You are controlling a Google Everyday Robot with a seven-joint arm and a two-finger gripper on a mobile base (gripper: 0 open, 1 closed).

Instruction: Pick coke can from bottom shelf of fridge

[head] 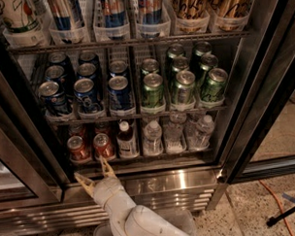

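Gripper (90,167), fingers spread, hovers just below the coke can (104,145).

Gripper (95,173) sits low, in front of fridge (164,180) base, just below the bottom shelf (139,158), jaws spread apart. One fingertip pts up at the coke can (104,145), close to it, not touching. Second red can (78,148) is just to its left w/ a dark bottle (125,140) on its right, then clear bottles (152,137). Rack above: blue cans (88,89) left, green cans (181,84) right.
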